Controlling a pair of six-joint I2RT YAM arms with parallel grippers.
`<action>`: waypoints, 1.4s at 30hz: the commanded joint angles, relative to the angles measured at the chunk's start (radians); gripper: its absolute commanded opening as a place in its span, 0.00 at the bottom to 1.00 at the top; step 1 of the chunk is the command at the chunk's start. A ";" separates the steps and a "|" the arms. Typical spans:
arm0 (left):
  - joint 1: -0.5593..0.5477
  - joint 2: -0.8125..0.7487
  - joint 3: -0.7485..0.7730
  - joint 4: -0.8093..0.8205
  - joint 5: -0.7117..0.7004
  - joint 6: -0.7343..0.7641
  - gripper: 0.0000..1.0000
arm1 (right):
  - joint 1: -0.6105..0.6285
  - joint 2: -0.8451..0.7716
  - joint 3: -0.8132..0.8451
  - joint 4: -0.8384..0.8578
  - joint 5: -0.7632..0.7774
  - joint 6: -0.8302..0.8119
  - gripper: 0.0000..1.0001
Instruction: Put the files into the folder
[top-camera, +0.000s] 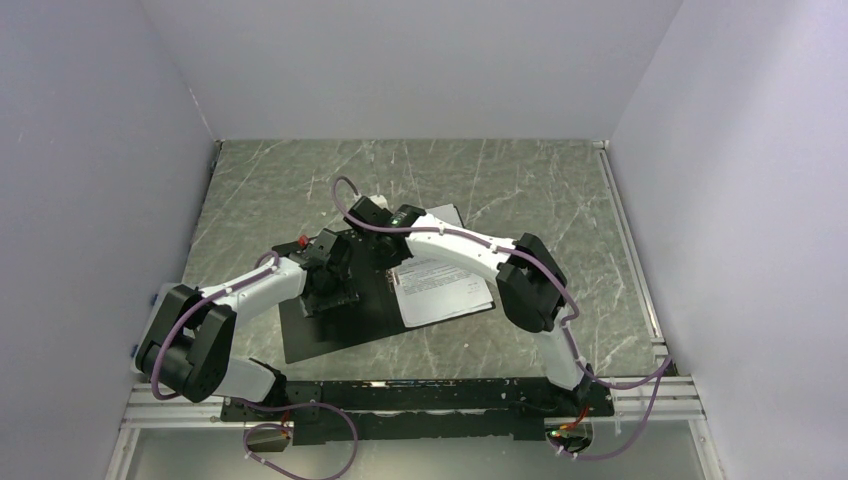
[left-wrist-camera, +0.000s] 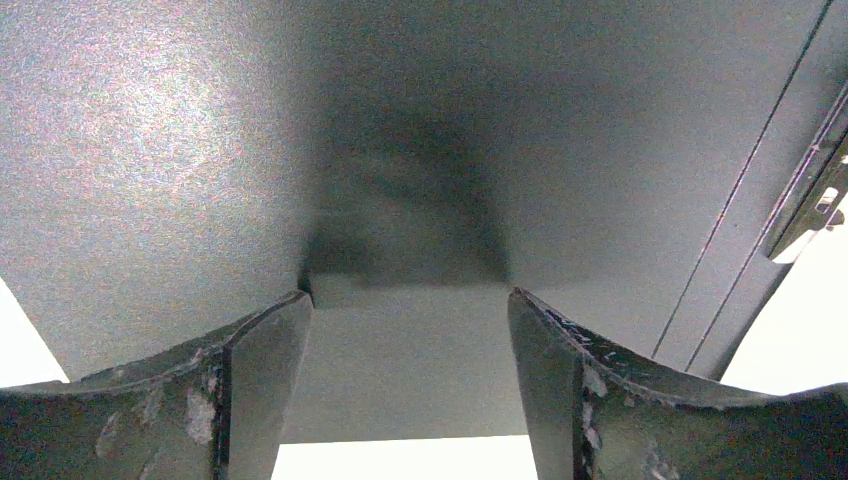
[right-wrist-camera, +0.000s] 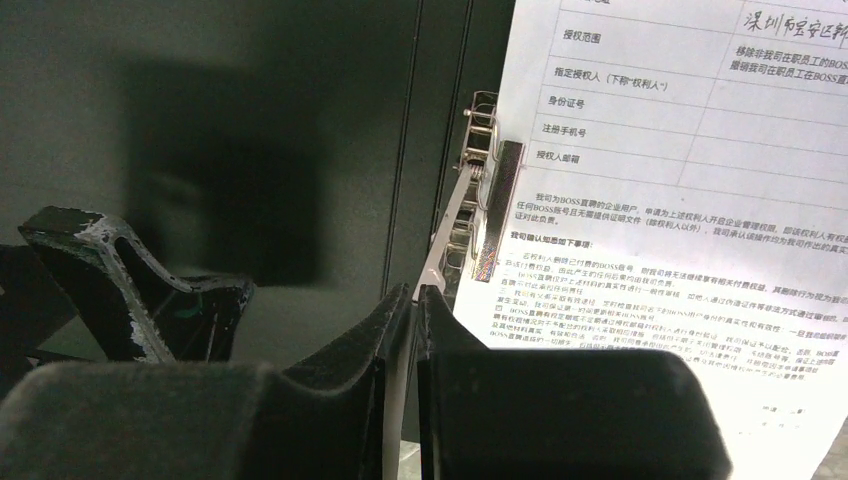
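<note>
Your left arm (top-camera: 245, 285) reaches in from the near left, bent at the elbow, and its wrist hangs over the left flap of the open folder (top-camera: 320, 340). The jaws of the left gripper (left-wrist-camera: 410, 400) stand wide apart above the black inside, with nothing between them. You cannot tell whether the fingertips (left-wrist-camera: 250, 390) touch the flap.

Your right arm (top-camera: 470, 250) comes up from the near right, folds at a high elbow and stretches left across the folder to its far end. The jaws of the right gripper (right-wrist-camera: 415, 295) are nearly together and pinch the thin lever (right-wrist-camera: 448, 230) of the metal clip (right-wrist-camera: 483, 150), which sits by the spine.

The folder lies open and flat on the desk (top-camera: 300, 180), its spine running near to far and leaning slightly. The files (top-camera: 445, 290) lie printed side up on its right half. Their long axis follows the spine, and their inner edge is at the clip.
</note>
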 joint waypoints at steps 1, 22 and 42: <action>-0.002 0.135 -0.143 0.116 0.174 -0.073 0.79 | 0.010 -0.008 -0.005 -0.026 0.035 -0.021 0.11; 0.037 0.193 -0.159 0.183 0.268 -0.089 0.78 | 0.030 -0.016 -0.133 -0.026 0.047 -0.045 0.02; 0.046 0.198 -0.158 0.181 0.265 -0.093 0.78 | 0.044 0.009 -0.226 -0.018 0.090 -0.046 0.00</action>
